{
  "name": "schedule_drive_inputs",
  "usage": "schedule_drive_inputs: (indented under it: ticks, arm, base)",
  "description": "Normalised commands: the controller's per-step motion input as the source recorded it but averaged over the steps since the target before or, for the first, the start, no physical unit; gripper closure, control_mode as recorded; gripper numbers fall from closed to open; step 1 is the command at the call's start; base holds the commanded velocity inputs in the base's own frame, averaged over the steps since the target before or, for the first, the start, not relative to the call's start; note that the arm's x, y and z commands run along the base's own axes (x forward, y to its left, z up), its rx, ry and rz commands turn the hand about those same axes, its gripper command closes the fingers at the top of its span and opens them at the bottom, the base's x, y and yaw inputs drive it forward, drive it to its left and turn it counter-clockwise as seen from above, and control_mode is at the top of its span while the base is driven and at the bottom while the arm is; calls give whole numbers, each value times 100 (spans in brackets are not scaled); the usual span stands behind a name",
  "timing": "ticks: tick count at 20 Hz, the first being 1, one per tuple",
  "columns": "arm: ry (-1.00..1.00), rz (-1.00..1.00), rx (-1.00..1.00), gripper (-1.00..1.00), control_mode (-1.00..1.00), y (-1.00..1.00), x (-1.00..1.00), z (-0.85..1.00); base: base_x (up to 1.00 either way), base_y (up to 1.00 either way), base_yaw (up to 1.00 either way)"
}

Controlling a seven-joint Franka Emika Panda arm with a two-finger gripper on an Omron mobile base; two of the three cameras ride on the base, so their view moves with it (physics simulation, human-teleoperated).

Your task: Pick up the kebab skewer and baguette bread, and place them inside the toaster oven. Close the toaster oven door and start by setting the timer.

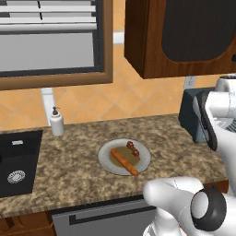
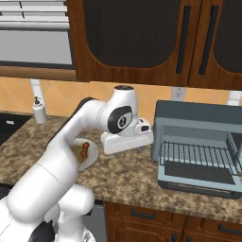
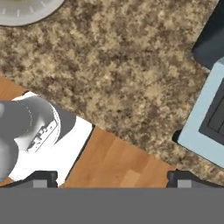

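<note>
Speckled brown granite counter (image 1: 69, 170) carries the plate (image 1: 105, 159) w/ the baguette bread (image 1: 124, 162) lying diagonally and the kebab skewer (image 1: 132, 148) just behind it, nearly touching. Gripper (image 2: 126, 147) hangs empty, jaws spread wide, over bare counter between plate and toaster oven (image 2: 198, 146), whose door (image 2: 196, 182) lies dropped flat, rack exposed. Risks, as I judge: skewer is small & thin so pinch may slip; grabbing it could nudge the bread; arm swing might clip the lowered door
</note>
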Motion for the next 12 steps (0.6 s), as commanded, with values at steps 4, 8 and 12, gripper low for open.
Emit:
schedule_drive_inputs:
  ticks: [4, 8, 12]
  arm:
    - [24, 24, -1, -100, -100, 100, 2, -23]
    - [20, 13, -1, -100, -100, 100, 17, -29]
    - [8, -4, -2, -100, -100, 100, 22, -42]
  base:
    - [0, 0, 0]
    - [0, 0, 0]
    - [0, 0, 0]
